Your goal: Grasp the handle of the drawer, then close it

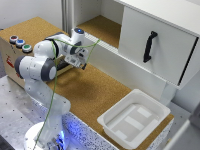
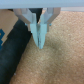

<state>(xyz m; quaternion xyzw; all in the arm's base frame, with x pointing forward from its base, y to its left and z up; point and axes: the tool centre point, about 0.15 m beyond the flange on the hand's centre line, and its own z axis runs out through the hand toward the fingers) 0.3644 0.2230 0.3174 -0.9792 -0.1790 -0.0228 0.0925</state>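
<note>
The tan box point(image 1: 7, 56) with coloured buttons point(image 1: 20, 42) stands at the exterior view's left, largely behind my white arm point(image 1: 37, 67). The drawer and its handle are hidden behind the arm. My gripper point(image 1: 82, 65) hangs just to the right of the box, well above the cork surface point(image 1: 95, 92). In the wrist view, the gripper point(image 2: 40, 44) points down at the cork with its pale fingers point(image 2: 36, 27) pressed together and nothing between them. A tan corner of the box point(image 2: 6, 25) and a dark band beside it show at that picture's edge.
A large white cabinet front point(image 1: 165, 35) with a long black handle point(image 1: 149, 46) juts out at the exterior view's upper right. A white plastic tub point(image 1: 116, 105) sits at the lower right on the cork. The arm's base stands on a speckled metal plate point(image 1: 15, 115).
</note>
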